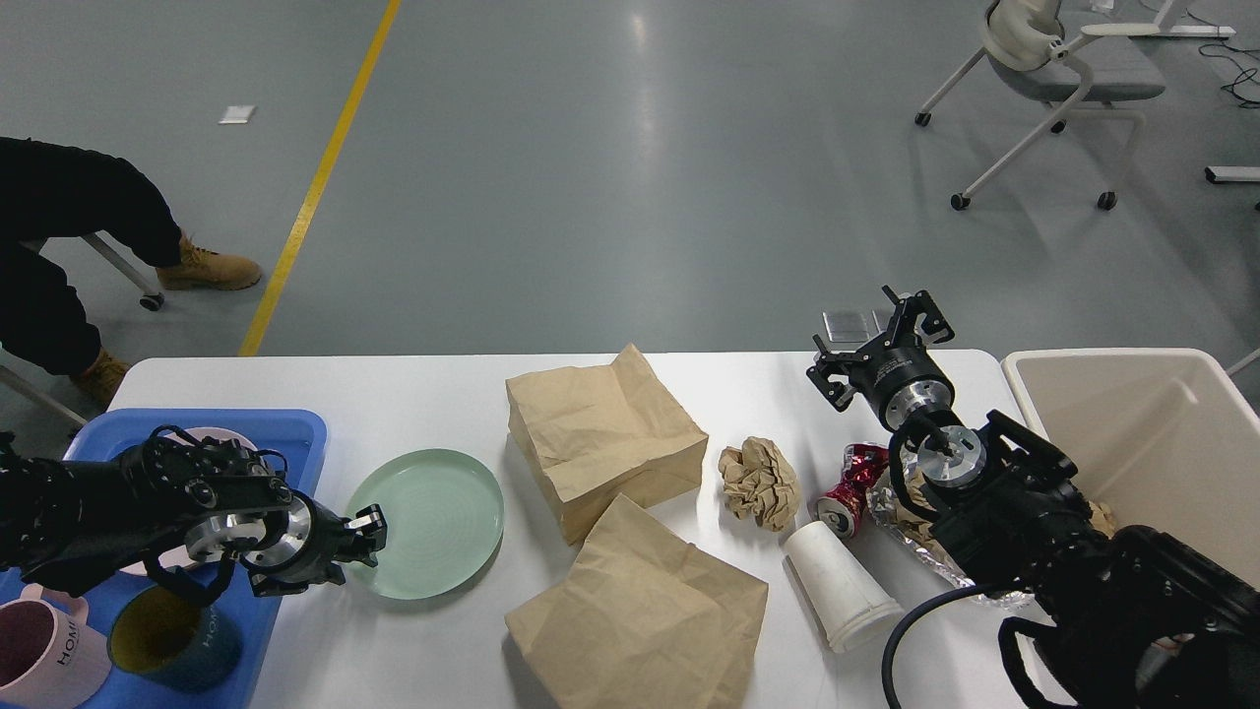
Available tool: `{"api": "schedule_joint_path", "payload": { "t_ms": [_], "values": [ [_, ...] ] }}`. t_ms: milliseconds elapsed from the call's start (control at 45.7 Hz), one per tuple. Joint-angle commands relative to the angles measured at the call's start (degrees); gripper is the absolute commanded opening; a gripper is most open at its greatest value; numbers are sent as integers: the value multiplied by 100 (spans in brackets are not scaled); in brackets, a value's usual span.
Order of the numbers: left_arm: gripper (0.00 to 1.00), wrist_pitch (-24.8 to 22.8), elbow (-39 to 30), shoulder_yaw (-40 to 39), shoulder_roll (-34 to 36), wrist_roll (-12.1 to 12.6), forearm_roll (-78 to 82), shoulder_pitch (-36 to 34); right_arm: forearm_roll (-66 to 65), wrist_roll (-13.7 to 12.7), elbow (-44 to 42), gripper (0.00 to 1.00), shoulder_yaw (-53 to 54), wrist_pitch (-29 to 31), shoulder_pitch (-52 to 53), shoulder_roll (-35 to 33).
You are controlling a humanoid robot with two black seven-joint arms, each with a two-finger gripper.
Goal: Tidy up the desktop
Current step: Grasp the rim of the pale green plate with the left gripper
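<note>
The white desktop (423, 394) carries a pale green plate (433, 522), two brown paper bags (600, 443) (640, 611), a crumpled paper ball (758, 481), a crushed red can (849, 487), a fallen white paper cup (839, 586) and a foil wrapper (901, 527). My left gripper (366, 534) is low at the plate's left rim, its fingers open around the edge. Over the desktop's far right edge my right gripper (881, 345) hangs open and empty, behind the can.
A blue tray (285, 428) at the left holds a pink mug (44, 655), a dark mug (172, 645) and a pink dish. A beige bin (1142, 433) stands at the right. A seated person's legs (59, 246) are at far left, an office chair (1053, 69) far right.
</note>
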Motion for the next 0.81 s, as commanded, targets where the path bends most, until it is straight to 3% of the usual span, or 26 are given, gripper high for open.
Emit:
{"api": "schedule_joint_path", "payload": {
  "t_ms": [0,372,657,788],
  "values": [
    [25,-8,0,0,0,18,0,3,8,0,0,100,0,0,0,0],
    [0,-438,9,-18,9,281,-9,-6,8,0,0,100,0,0,0,0],
    [0,-764,9,-71,9,352,-9,-94,-1,0,0,100,0,0,0,0],
    [0,-1247,-26,26,79,334,-18,-462,8,0,0,100,0,9,0,0]
  ]
}}
